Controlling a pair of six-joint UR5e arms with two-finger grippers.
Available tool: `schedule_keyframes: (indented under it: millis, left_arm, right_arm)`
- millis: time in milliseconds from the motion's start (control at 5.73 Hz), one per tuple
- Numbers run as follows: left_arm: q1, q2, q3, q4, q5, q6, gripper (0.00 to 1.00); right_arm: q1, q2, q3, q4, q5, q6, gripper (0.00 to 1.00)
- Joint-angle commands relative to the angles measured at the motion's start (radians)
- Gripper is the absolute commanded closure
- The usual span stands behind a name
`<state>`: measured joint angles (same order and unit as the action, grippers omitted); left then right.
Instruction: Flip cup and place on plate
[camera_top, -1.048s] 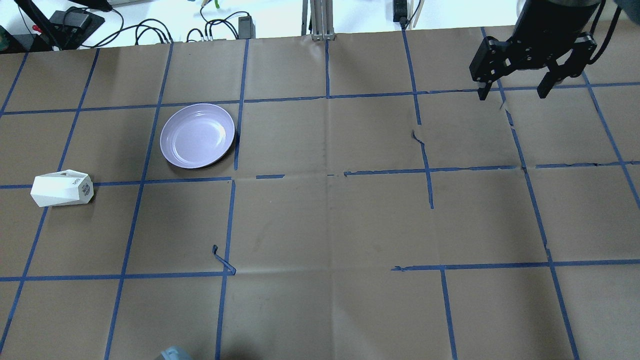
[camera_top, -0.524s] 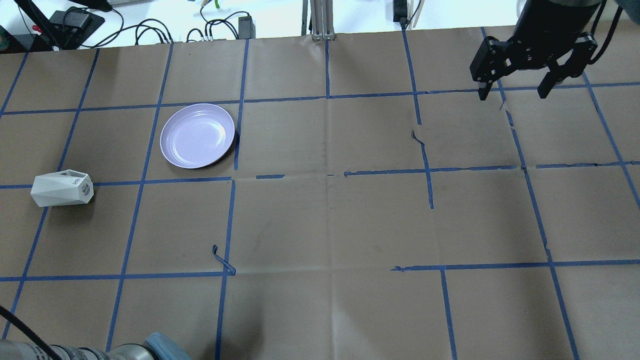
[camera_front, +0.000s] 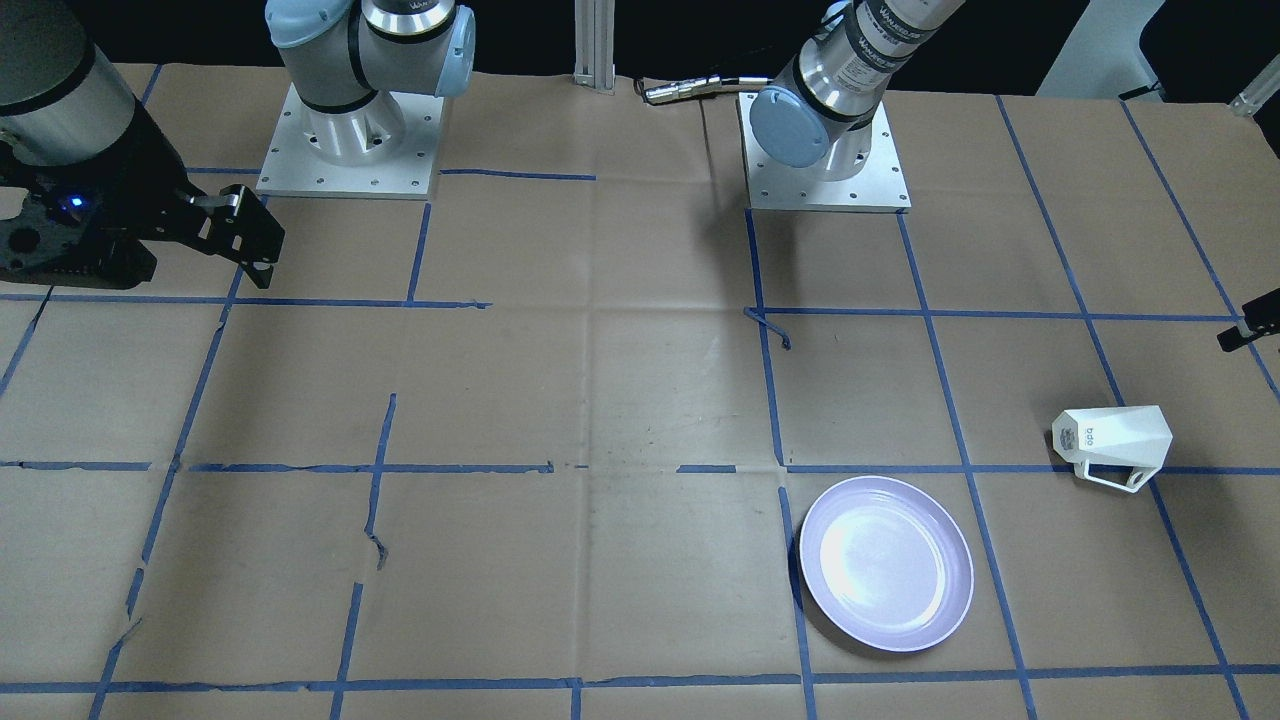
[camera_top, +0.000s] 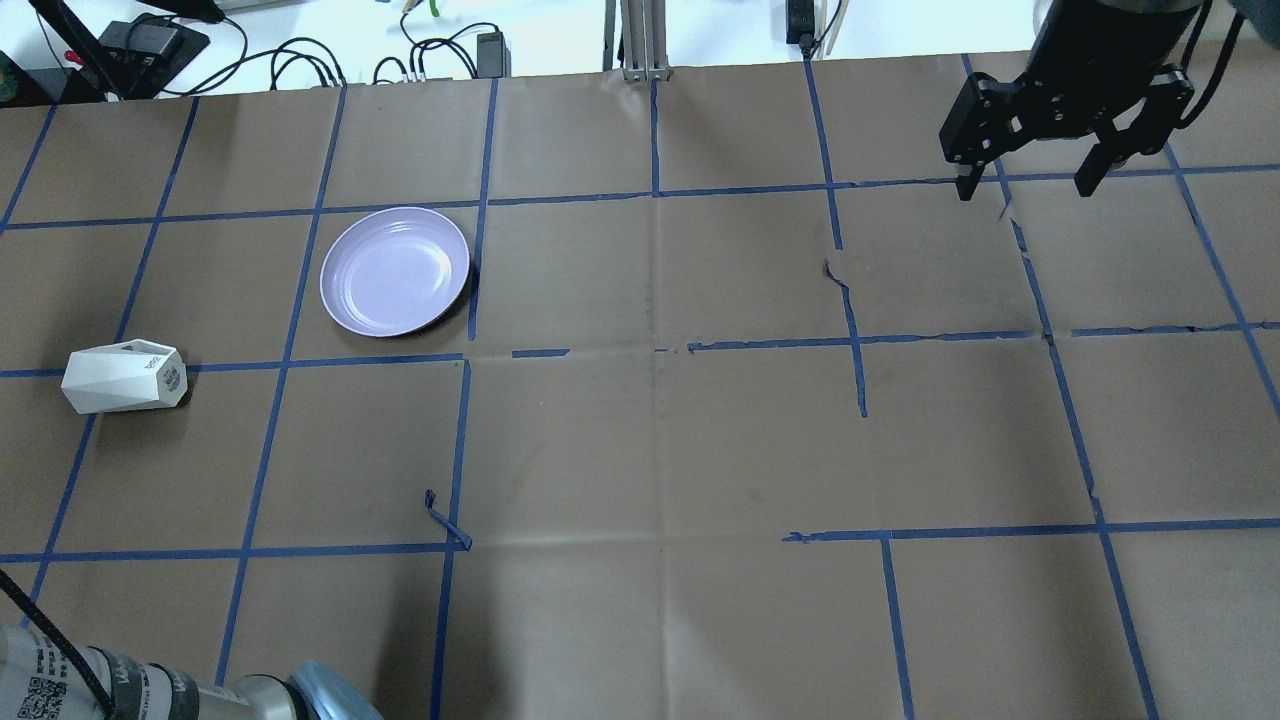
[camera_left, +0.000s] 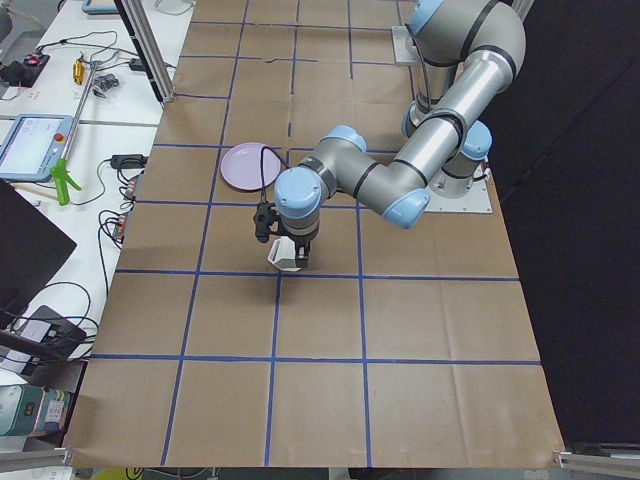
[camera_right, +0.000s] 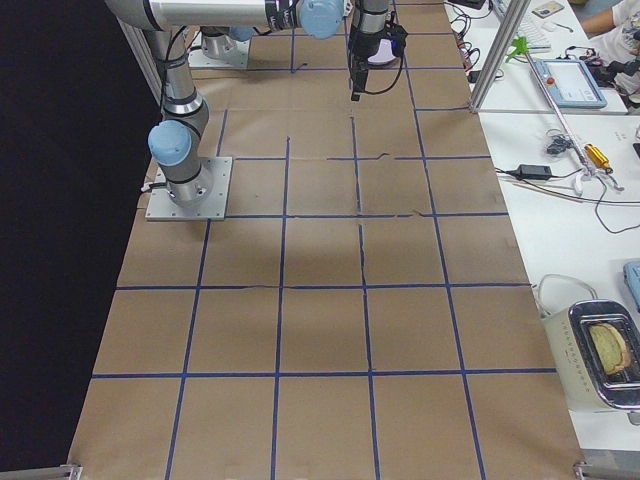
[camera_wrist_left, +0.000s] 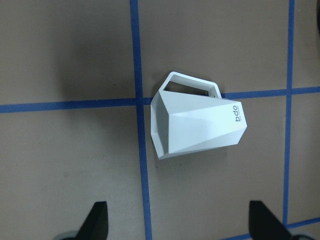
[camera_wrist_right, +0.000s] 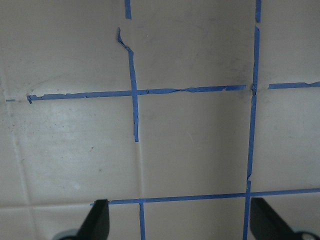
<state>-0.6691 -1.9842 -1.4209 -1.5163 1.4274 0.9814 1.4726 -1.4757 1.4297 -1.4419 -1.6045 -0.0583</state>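
Above the table's left end, the left gripper (camera_wrist_left: 180, 224) hangs over the cup (camera_wrist_left: 197, 125) with its jaws spread wide and nothing between them. Only its two dark fingertips (camera_wrist_left: 98, 220) show, at the bottom edge of the wrist view, apart from the cup. From the left side view the gripper is up off the paper, well above the cup.

Below it, the cup lies on its side on the brown paper-covered table (camera_top: 640, 450), across a crossing of blue tape lines (camera_top: 330, 361). Its thin handle sticks out sideways, away from the robot, and its small lettering sits near one end.

The plate (camera_top: 395, 272) rests right way up, near the cup but apart from it. It is farther from the robot and more toward the table's middle, beside another tape line.

Over the far right part of the table, well apart from both, the right gripper (camera_top: 1027, 187) hangs above paper and torn tape. Its jaws are likewise spread, gripping nothing.
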Motion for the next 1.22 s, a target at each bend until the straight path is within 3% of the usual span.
schedule_keyframes:
  millis: [0, 349, 873, 1048]
  left_arm:
    - [0.0, -0.109, 0.046, -0.001, -0.077, 0.081, 0.02]
    - [0.031, -0.186, 0.048, -0.014, -0.175, 0.129, 0.02]
    - [0.052, -0.235, 0.048, -0.097, -0.243, 0.178, 0.02]
    - [0.051, -0.257, 0.048, -0.131, -0.319, 0.2, 0.02]
  right_arm:
    - [0.0, 0.0, 0.0, 0.0, 0.0, 0.0, 0.0]
    - [0.0, 0.0, 0.0, 0.0, 0.0, 0.0, 0.0]
    - [0.0, 0.0, 0.0, 0.0, 0.0, 0.0, 0.0]
    - [0.0, 0.0, 0.0, 0.0, 0.0, 0.0, 0.0]
